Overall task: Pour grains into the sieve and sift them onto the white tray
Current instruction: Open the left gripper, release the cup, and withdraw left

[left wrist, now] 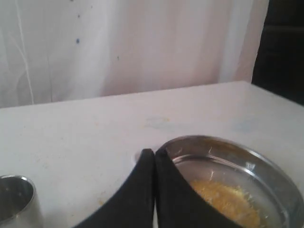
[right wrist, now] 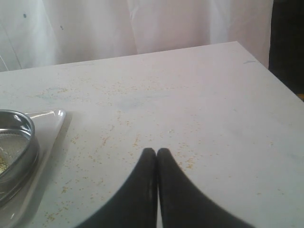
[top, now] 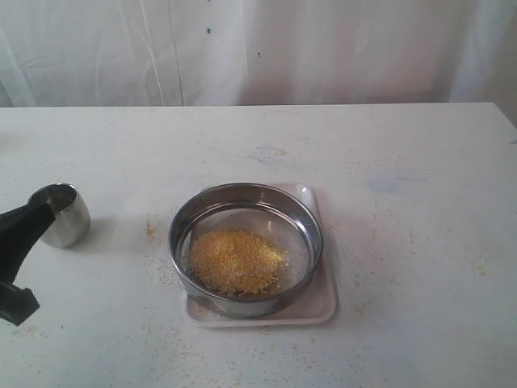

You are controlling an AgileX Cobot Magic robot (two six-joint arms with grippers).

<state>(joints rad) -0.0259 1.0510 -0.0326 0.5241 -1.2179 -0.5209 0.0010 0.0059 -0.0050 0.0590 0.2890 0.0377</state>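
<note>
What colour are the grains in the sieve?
The grains are golden yellow, clearest in exterior view.

Soft, even light filled the scene, and the white curtain (top: 323, 48) behind glowed brightest. The pale tabletop (top: 404, 162) looked washed out, with a faint pinkish cast. Shadows were weak: a dim smudge beside the steel cup (top: 69, 214) and under the sieve (top: 242, 196), whose rim carried mild glare. All views were hazy and low in detail. The left claw (left wrist: 155, 156) and right claw (right wrist: 156, 154) were dark and blurred, close to the lens.
</note>
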